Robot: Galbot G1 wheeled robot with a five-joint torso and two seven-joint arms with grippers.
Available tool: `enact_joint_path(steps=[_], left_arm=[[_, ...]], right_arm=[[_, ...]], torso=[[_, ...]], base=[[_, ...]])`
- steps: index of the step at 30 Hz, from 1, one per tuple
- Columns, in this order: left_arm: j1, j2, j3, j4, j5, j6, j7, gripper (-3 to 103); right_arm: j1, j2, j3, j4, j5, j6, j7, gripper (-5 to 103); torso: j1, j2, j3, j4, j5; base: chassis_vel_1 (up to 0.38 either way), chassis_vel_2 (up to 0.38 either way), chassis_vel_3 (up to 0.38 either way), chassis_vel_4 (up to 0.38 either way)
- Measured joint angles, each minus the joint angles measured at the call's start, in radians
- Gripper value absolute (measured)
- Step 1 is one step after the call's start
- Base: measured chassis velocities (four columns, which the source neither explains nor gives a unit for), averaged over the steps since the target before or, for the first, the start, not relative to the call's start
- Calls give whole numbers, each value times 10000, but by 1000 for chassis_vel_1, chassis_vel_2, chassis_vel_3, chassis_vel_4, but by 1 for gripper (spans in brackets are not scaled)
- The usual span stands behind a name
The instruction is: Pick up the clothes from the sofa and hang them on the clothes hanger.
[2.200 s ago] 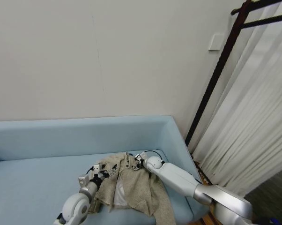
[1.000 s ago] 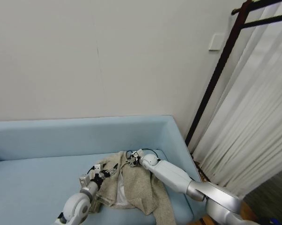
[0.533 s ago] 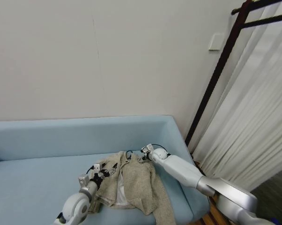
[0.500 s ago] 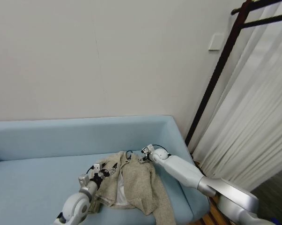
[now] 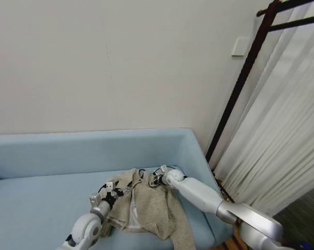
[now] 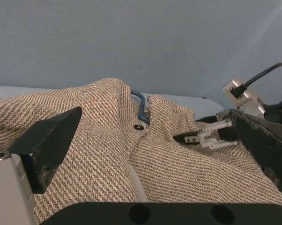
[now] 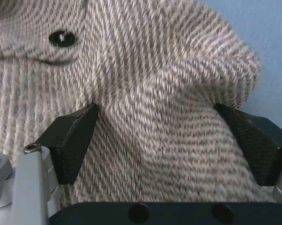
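Observation:
A beige tweed jacket [image 5: 149, 208] lies spread on the light blue sofa [image 5: 52, 156]. A blue loop [image 6: 141, 106] and a dark button [image 6: 139, 127] mark its collar. My left gripper [image 5: 120, 188] rests open over the jacket's left shoulder, with cloth lying between its black fingers [image 6: 52, 140]. My right gripper [image 5: 153, 180] is at the collar, open, its fingers [image 7: 73, 140] spread on either side of a raised fold of the jacket [image 7: 178, 93]. The right gripper's tips [image 6: 206, 138] also appear across the collar in the left wrist view. The dark clothes rack [image 5: 241, 83] stands right of the sofa.
The sofa's backrest [image 5: 94, 148] rises just behind the jacket and its right armrest [image 5: 198, 156] is beside my right arm. White curtains [image 5: 282, 130] hang behind the rack. A white wall [image 5: 120, 62] is at the back.
My right gripper swung out to the right of the collar, then came back down onto it. The left gripper has hardly moved. The jacket has shifted only slightly.

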State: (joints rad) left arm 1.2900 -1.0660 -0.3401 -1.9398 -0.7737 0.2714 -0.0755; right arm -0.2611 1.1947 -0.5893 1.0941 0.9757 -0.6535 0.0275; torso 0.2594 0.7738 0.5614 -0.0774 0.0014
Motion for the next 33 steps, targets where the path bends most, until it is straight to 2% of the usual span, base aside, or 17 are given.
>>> enact_joint_path(steps=[12,22,24,26,28,29,32,33], left_arm=[[-2,-34,-12,110,-8,-145,115,100],[112,-20,-70,75,-12,-367,141,100],[117,-40,-71,72,-12,-388,142,100],[127,-66,-68,50,-12,-405,144,100],[152,-79,-66,21,-12,-427,150,100],[172,-80,-71,-2,-10,-444,158,100],[193,-79,-85,-12,-9,-453,171,100],[215,-76,-94,-14,-5,-460,187,100]], right_arm=[[-139,167,-121,-27,-436,-80,170,80],[-91,697,-317,-849,-2036,191,96,75],[-75,785,-335,-974,-2256,193,98,72],[-43,921,-326,-1236,-2430,213,141,62],[40,969,-319,-1543,-2604,277,142,62],[95,961,-313,-1684,-2700,303,108,51],[140,916,-309,-1757,-2734,311,85,51],[175,825,-307,-1767,-2734,311,47,34]], torso=[[0,0,-1,-6,-1],[-1,1,-2,-2,1],[-1,1,-2,-2,0],[-2,1,-2,-1,3],[-2,1,-2,3,4],[-2,1,-2,3,3],[-1,1,-1,1,3],[-1,0,0,-1,3]], base=[[0,0,0,0],[0,0,0,0],[0,0,0,0],[0,0,0,0],[0,0,0,0],[0,0,0,0],[0,0,0,0],[0,0,0,0]])
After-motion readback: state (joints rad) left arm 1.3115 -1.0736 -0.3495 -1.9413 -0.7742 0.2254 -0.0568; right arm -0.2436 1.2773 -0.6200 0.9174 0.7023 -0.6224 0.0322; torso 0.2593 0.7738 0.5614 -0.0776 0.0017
